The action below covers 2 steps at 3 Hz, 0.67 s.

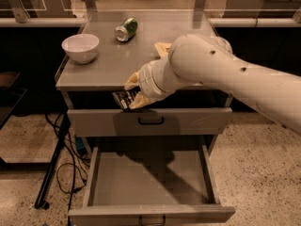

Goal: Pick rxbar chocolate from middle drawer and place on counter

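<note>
1. Our robot's two-finger gripper [132,92] is right at the front edge of the flat grey metal counter [108,67], about mid-width. Its yellowish fingers [133,81] are pinched on the small flat black-wrapped rxbar chocolate [122,99].
2. So the bar is up in the air, just under the counter's front lip. It's well above the wide shallow grey metal middle drawer [150,182], which is pulled out below the counter.
3. Handling-wise we'd guess it's light and thin, with a slick, crinkly wrapper and a slightly bendy bar inside. It's not fragile, but it could swivel or slide in a pinch.
4. The hold looks to be on one end, with the rest poking out toward the counter's left side as we view it. We'd prefer the flat faces pinched nearer the middle, but an end hold should do for something this light.
5. The thing to watch, we reckon, is the free end catching the counter's lip on the way up.
6. On the counter there's a round white bowl [81,47] at back-left and a crushed green can [127,29] at the back. A yellow-brown chip bag [162,47] sits to the right, mostly hidden by the arm. The counter's front-left looks like the easy landing spot.
</note>
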Tool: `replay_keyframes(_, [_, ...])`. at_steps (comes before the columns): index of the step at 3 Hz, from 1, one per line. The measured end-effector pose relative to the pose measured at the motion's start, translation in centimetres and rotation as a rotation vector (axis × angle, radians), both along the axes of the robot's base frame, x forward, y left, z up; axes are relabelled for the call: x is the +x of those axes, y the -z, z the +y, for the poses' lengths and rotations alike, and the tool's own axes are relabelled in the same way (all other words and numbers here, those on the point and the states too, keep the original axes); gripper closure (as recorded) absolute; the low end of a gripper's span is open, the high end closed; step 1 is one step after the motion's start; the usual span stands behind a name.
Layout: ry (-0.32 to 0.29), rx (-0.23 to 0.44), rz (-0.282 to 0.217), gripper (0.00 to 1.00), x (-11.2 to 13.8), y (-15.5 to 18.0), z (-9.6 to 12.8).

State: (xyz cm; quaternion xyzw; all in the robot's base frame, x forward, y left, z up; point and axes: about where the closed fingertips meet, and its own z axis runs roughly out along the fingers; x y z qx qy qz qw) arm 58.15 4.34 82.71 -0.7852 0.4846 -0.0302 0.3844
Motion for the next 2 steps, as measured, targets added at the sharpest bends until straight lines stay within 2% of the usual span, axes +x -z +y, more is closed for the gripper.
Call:
replay_keyframes(1, [-0.041,-0.031,-0.028,1.00,1.9,-2.0,0.8])
replay_keyframes(2, [-0.091,-0.029,-0.034,1.00,3.2,-3.5,1.8])
